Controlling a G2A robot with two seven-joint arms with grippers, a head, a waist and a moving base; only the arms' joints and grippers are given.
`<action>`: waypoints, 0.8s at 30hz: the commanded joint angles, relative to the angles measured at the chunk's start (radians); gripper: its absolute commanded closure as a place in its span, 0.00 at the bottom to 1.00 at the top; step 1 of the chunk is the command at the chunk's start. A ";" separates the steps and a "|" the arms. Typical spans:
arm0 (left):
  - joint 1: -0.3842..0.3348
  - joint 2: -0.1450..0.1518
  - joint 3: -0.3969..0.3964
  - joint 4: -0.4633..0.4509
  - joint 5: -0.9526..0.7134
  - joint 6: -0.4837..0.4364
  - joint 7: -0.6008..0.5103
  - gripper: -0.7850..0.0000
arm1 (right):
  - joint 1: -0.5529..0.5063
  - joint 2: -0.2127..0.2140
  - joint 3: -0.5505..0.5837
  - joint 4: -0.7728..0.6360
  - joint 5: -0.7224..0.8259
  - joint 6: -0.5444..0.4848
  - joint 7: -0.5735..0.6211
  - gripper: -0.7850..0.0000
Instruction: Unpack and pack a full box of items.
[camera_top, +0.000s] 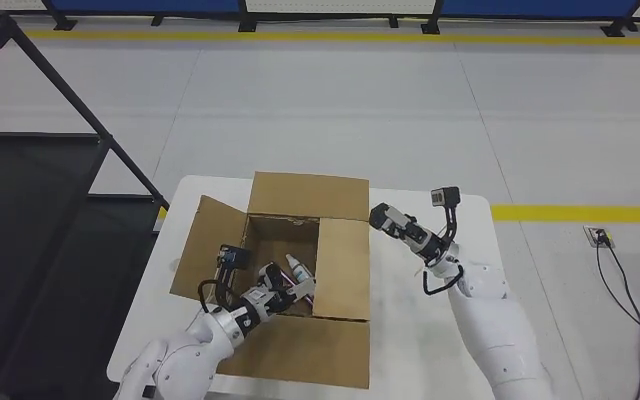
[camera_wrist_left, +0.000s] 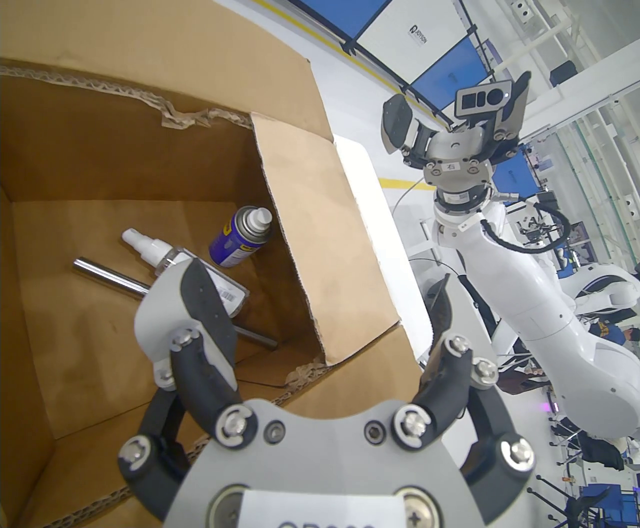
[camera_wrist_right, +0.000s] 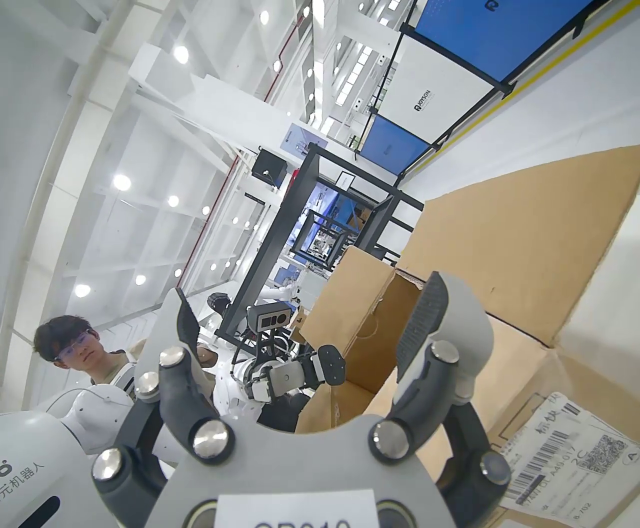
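An open cardboard box (camera_top: 345, 265) stands on the white table (camera_top: 430, 330) with its right flap folded in over the opening and the others folded out. On its floor lie a blue spray can (camera_wrist_left: 239, 237), a clear spray bottle with a white top (camera_wrist_left: 167, 257) and a metal rod (camera_wrist_left: 102, 270). My left gripper (camera_wrist_left: 320, 305) hangs open over the box's near part (camera_top: 272, 283), above the bottle, holding nothing. My right gripper (camera_wrist_right: 305, 320) is open and empty, raised above the table just right of the box's right flap (camera_top: 385, 217). Its fingers (camera_wrist_left: 397, 122) point toward the box.
The box's right outer wall bears a white shipping label (camera_wrist_right: 560, 450). Bare table lies to the right of the box. A black metal frame (camera_top: 80, 110) stands off the table's left side, with grey floor beyond the far edge.
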 joint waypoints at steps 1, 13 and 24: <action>0.000 0.000 0.000 0.000 0.000 0.000 0.000 0.00 | 0.000 0.000 0.000 0.000 0.000 0.000 0.000 0.00; -0.154 -0.027 0.147 0.146 -0.117 0.057 -0.114 0.00 | -0.090 0.042 0.076 -0.186 0.005 0.010 0.020 0.00; -0.273 -0.053 0.234 0.282 -0.259 0.039 -0.188 0.00 | -0.244 0.081 0.180 -0.329 0.043 -0.005 -0.005 0.00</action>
